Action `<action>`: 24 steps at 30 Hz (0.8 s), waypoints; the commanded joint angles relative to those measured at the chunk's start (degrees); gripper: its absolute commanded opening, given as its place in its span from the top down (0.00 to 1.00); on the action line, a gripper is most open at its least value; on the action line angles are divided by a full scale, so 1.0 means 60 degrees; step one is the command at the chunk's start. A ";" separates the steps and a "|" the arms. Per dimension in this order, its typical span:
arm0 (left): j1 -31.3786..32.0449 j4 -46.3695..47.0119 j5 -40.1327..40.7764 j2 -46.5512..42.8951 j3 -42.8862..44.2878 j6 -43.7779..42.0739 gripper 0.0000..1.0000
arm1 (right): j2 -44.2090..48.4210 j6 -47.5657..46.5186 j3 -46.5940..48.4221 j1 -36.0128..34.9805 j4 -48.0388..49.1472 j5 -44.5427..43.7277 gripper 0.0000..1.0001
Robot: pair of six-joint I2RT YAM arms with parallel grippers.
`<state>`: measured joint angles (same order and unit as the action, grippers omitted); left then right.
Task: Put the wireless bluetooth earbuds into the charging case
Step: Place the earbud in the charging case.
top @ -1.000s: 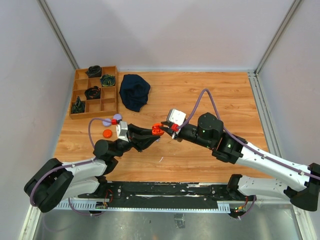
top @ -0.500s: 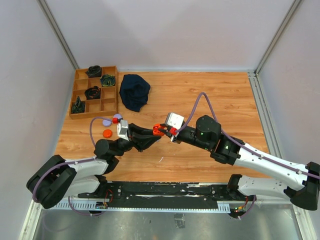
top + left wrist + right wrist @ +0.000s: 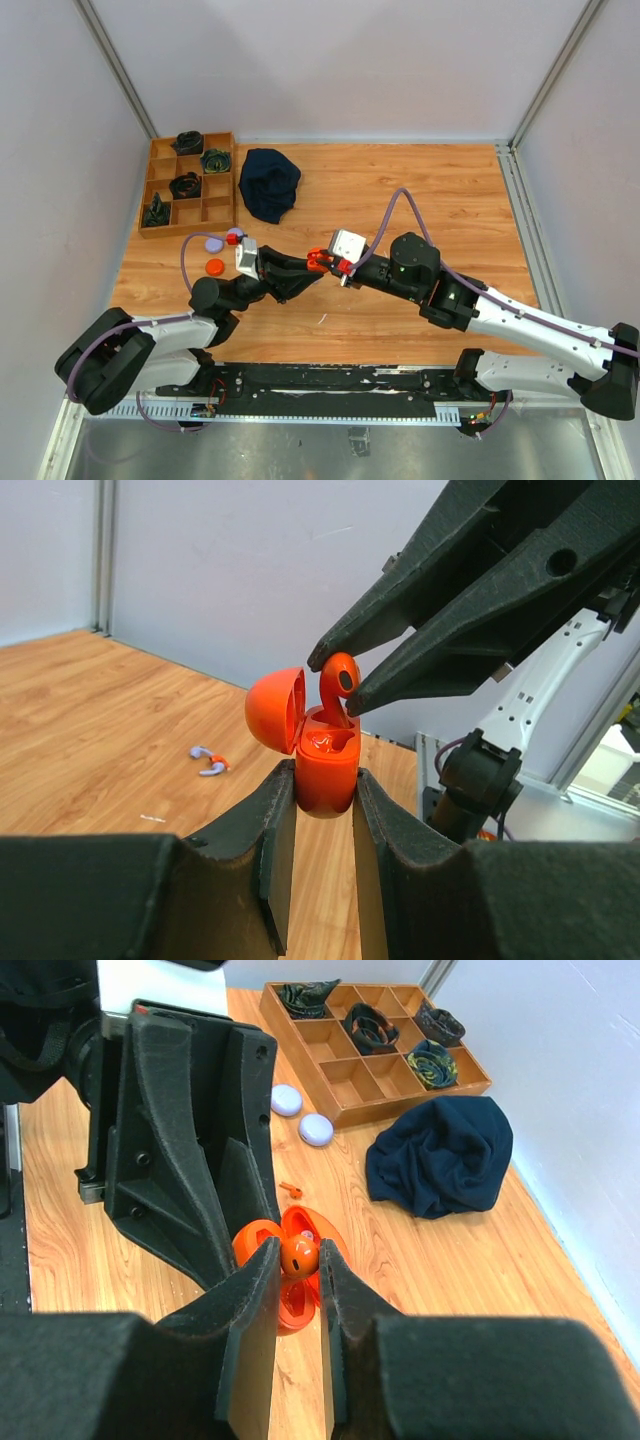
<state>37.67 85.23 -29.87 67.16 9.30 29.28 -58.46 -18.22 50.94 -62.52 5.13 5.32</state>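
Two grippers meet above the middle of the table (image 3: 400,190), and the step in hand looks like the insertion itself. The left gripper (image 3: 325,780) is closed to a narrow gap on the body of the orange charging case (image 3: 326,768), holding it upright off the wood with its lid (image 3: 274,708) swung open to the left. The right gripper (image 3: 298,1258) is shut almost fully on the round head of an orange earbud (image 3: 341,676), whose stem points down and seems just to enter the case's open well. Next, I judge, the right fingers let go at once, with the case held steady; any tilt could jam the stem on the rim. The left arm lies low, forearm running from its base up and to the right; the right arm stretches far leftward from its own base, wrist tipped down over the case. One loose orange earbud (image 3: 210,764) lies by two lavender ones on the wood well apart, waiting its turn.
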 commanded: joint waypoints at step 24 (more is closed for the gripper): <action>-0.0065 0.0403 0.0465 -0.0114 -0.0016 -0.0302 1.00 | 0.0661 -0.0123 -0.0189 -0.0196 0.0019 0.0365 0.55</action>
<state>37.67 85.38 -28.23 67.24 9.85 30.89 -56.58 -19.68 48.90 -62.76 5.32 8.56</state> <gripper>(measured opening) 0.298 0.405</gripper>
